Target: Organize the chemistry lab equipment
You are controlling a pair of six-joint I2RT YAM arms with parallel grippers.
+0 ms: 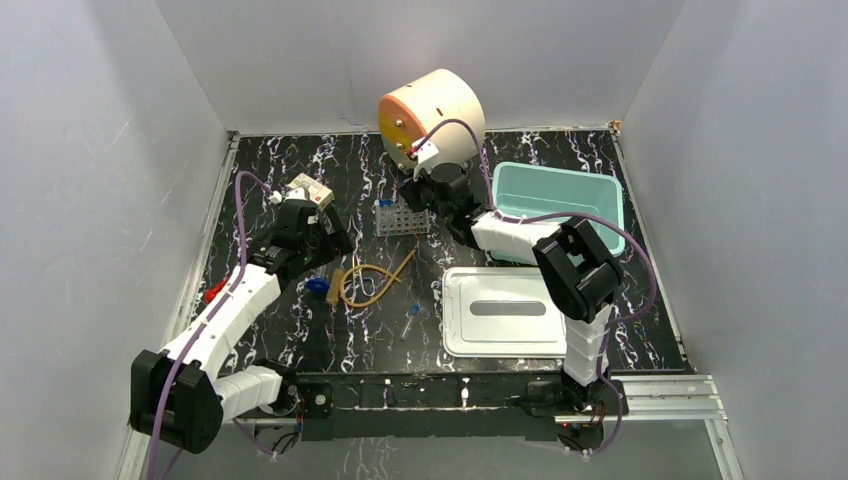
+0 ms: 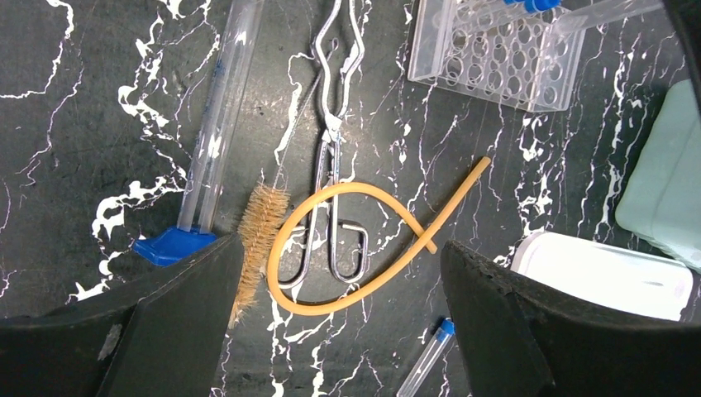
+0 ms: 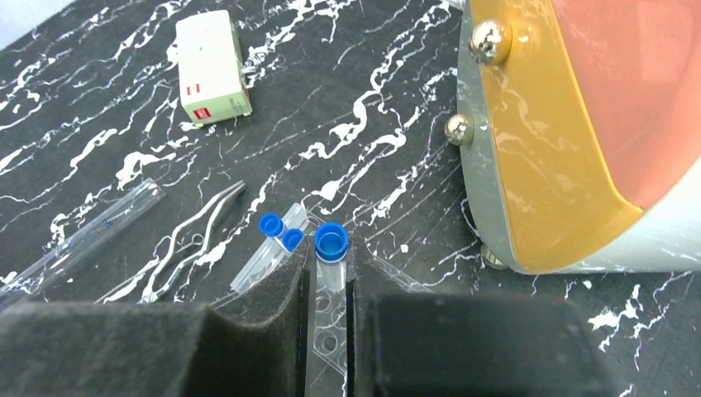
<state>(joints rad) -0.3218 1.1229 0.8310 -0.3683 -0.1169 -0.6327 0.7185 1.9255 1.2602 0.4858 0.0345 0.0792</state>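
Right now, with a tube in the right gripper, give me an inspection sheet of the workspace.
Surface: black marbled tabletop, no spill seen.
Job's things: tube rack with capped tubes in it; rubber tubing crossing metal tongs; brush and graduated cylinder beside them; one loose tube.
Clutter: round cabinet, teal tub, white lid, small white box.
Grippers: left gripper open, above the tubing; right gripper shut on a blue-capped tube over the rack.
Cables: purple cable on each arm, none seen snagged.
Surroundings: white walls on three sides.
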